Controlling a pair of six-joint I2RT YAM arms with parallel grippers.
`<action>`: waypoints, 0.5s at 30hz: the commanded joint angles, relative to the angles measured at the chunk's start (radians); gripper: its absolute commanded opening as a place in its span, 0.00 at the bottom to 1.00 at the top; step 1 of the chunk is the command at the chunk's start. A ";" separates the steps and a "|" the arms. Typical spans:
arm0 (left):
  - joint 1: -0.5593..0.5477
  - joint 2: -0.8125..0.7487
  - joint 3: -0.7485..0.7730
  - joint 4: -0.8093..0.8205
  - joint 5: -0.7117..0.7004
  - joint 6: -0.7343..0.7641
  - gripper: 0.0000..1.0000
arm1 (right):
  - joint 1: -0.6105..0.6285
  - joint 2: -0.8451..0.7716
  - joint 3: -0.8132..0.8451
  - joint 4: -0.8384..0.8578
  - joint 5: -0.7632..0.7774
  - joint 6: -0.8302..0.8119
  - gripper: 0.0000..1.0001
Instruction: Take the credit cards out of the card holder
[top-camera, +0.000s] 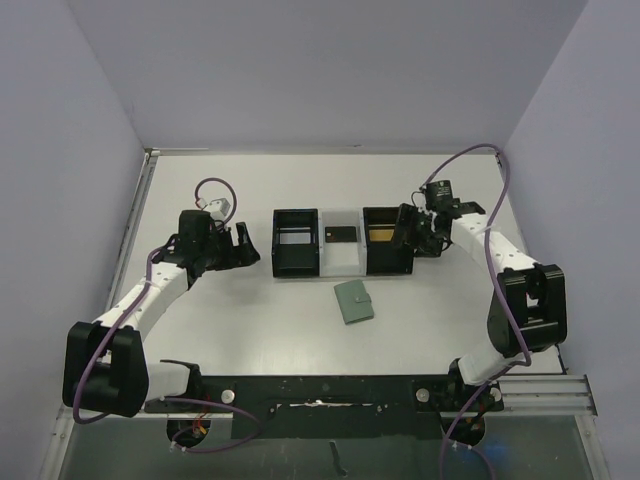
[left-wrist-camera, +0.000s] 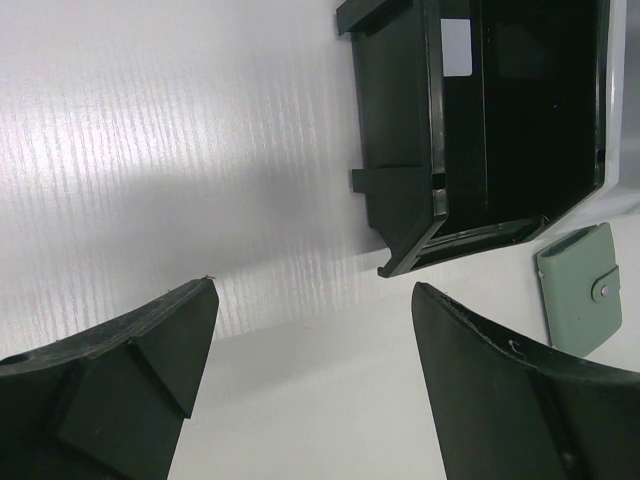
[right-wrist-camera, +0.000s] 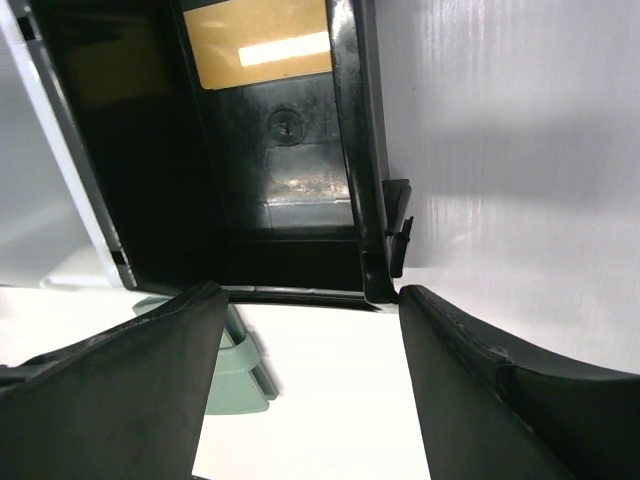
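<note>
The card holder (top-camera: 353, 301) lies folded shut on the table in front of the boxes, snap tab up. It also shows in the left wrist view (left-wrist-camera: 585, 290) and the right wrist view (right-wrist-camera: 235, 370). A gold-orange card (top-camera: 379, 235) lies in the right black box (top-camera: 389, 262), seen too in the right wrist view (right-wrist-camera: 262, 45). A black card (top-camera: 343, 234) lies in the pale middle tray (top-camera: 342, 260). A small pale rectangle (left-wrist-camera: 456, 47) shows in the left black box. My left gripper (top-camera: 250, 248) (left-wrist-camera: 312, 290) is open and empty, left of that box. My right gripper (top-camera: 408, 238) (right-wrist-camera: 310, 292) is open and empty over the right box's edge.
The left black box (top-camera: 296, 262) (left-wrist-camera: 400, 120), the middle tray and the right black box (right-wrist-camera: 350, 150) stand in a row mid-table. Grey walls close in the left, back and right sides. A black rail runs along the near edge (top-camera: 320, 385).
</note>
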 joint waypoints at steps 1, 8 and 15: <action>-0.003 -0.029 0.038 0.023 0.004 0.010 0.78 | 0.012 -0.090 -0.013 0.043 -0.014 -0.005 0.71; -0.002 -0.040 0.041 0.023 -0.001 0.004 0.78 | 0.048 -0.225 -0.055 0.038 0.087 0.024 0.77; 0.010 -0.091 0.027 0.042 0.015 -0.003 0.79 | 0.194 -0.344 -0.302 0.324 -0.037 0.173 0.85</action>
